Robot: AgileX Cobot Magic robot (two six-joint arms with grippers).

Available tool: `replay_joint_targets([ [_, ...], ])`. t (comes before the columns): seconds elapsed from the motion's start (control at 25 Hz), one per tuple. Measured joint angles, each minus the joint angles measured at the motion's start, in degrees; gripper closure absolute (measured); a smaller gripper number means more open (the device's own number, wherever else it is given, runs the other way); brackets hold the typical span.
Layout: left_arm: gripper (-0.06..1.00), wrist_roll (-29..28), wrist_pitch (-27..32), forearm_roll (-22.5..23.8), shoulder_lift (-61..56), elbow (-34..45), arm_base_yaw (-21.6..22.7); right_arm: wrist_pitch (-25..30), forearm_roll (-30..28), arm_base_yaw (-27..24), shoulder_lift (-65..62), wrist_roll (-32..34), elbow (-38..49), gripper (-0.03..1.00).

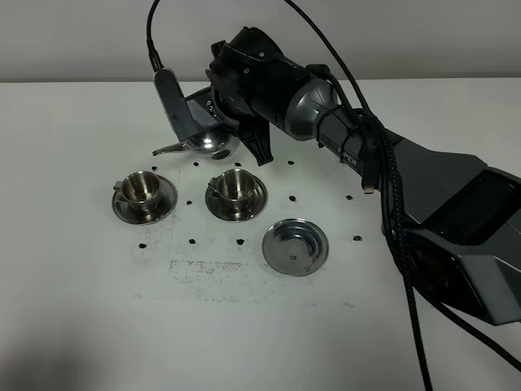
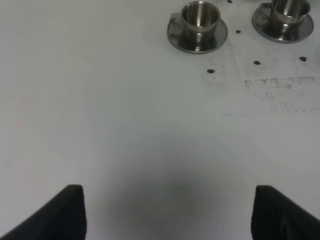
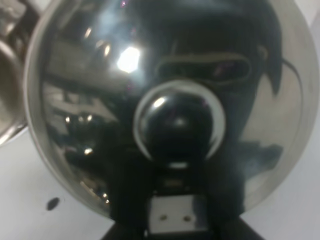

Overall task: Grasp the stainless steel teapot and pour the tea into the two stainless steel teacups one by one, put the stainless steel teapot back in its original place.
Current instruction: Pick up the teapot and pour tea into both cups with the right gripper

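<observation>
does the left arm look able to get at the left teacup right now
Probably yes: the left gripper is open, and only bare table lies between it and the left teacup. The teapot is held up behind the cups, off that path.

**A robotics test lab**

A plain white bench [image 1: 81,326] stands before a bare pale grey wall [image 1: 65,41]. Small black dots [image 1: 292,198] sit in rows across the bench top, like placement marks, and a grey scuffed patch [image 1: 212,269] shows wear. A bulky black robot arm [image 1: 440,195] trailing thick black cables [image 1: 396,220] reaches over two small shiny steel teacups [image 1: 145,187] [image 1: 235,185] on round saucers.
</observation>
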Motion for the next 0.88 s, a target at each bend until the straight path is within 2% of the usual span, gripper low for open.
replay_joint_targets([
  [0.88,0.28,0.0,0.0,0.5,0.0,0.0,0.0,-0.3,-6.6,2.7,1.0,1.0,0.0,0.79],
])
